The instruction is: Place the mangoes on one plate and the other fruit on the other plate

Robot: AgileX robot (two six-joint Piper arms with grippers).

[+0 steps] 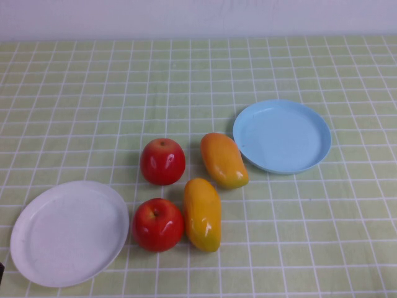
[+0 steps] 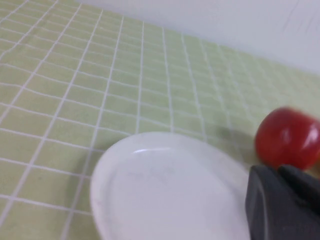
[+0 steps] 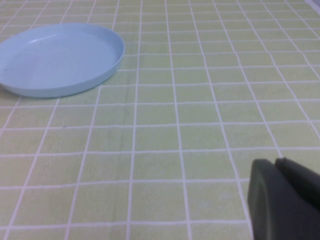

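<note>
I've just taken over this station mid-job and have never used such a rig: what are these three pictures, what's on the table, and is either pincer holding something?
It is a robot with two arms, each ending in a pincer. The wide picture comes from a raised camera on the robot's side, looking down at the checked tablecloth. It shows a white plate on the robot's left, a light blue plate further back on its right, and between them two red apples and two orange-yellow mangoes. All the fruit lies on the cloth, none on a plate.

The other two pictures come from cameras on the wrists. The left pincer is the dark shape by the white plate; the right pincer sits over bare cloth near the blue plate. Both are shut and hold nothing.
</note>
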